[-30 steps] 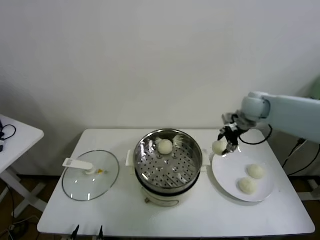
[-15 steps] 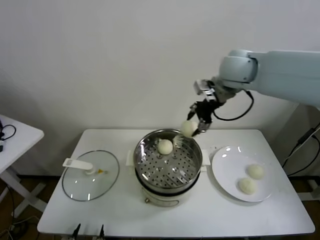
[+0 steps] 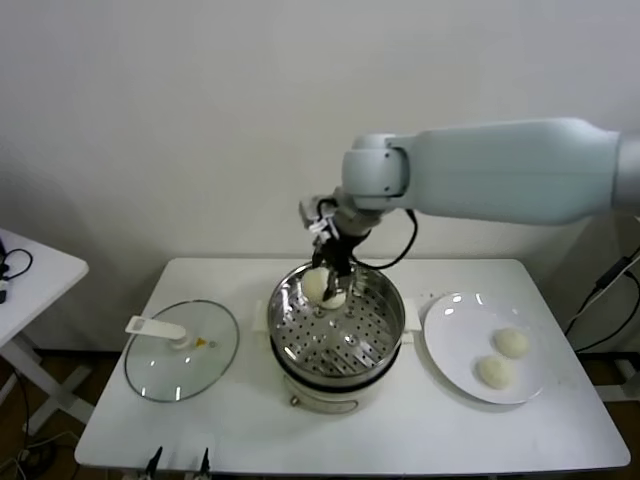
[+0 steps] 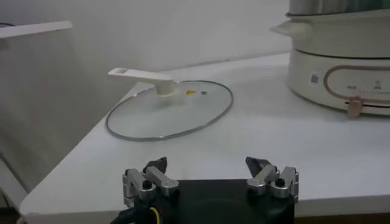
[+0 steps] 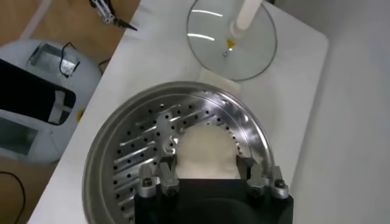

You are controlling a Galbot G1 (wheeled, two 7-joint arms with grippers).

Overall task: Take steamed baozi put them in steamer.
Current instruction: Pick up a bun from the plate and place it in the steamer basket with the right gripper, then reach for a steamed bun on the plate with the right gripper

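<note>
Our right hand (image 3: 333,270) hangs over the far part of the steamer (image 3: 385,335) basket, its fingers (image 5: 167,167) closed on one bun (image 5: 206,152). In the head view a pale bun shows right below it in the basket; we cannot tell it apart from the held one. Two more buns (image 3: 511,343) lie on the plate (image 3: 455,350), beside the steamer on the bench (image 3: 500,430). Our left hand (image 4: 210,176) waits low at the bench edge, fingers wide, near the glass lid (image 3: 160,365)
</note>
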